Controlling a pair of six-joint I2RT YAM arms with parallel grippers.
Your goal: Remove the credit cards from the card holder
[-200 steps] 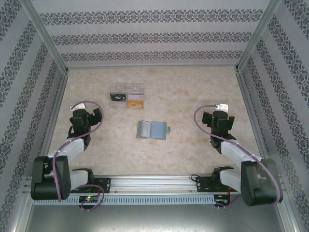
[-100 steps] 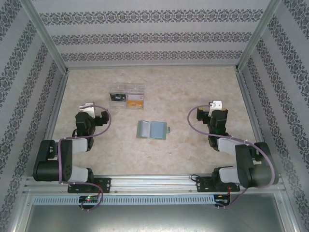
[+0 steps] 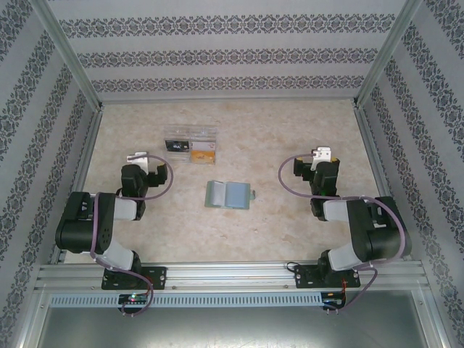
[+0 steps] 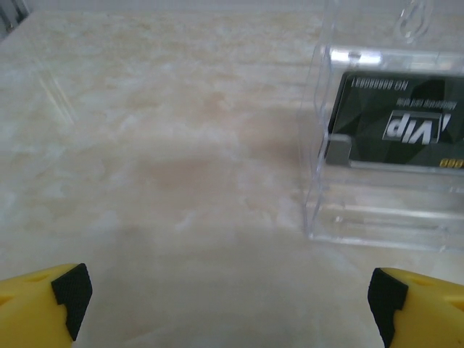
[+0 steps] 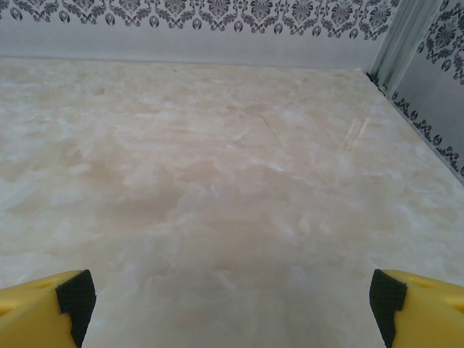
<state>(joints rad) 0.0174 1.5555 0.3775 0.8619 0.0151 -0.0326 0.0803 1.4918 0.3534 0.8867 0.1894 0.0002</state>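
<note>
Two sets of jaws wide apart, left gripper [image 3: 136,156] and right gripper [image 3: 322,154] empty; card holder [image 3: 228,194] open at tabletop [image 3: 290,232] centre, credit cards [image 3: 190,149] in clear tray [image 3: 191,133].

1. The table [image 3: 290,225] has a smooth, marble-patterned beige top with a faint sheen.
2. The tray [image 4: 377,221] is clear, glossy hard plastic.
3. The black card [image 4: 395,119] inside it looks like shiny plastic.
4. The card holder [image 3: 229,194] looks soft and matt.
5. The left gripper [image 4: 228,308] has smooth yellow plastic fingers [image 4: 32,312] with matt black pads [image 4: 72,290].
6. The front rail [image 3: 232,274] is dull silver metal.
</note>
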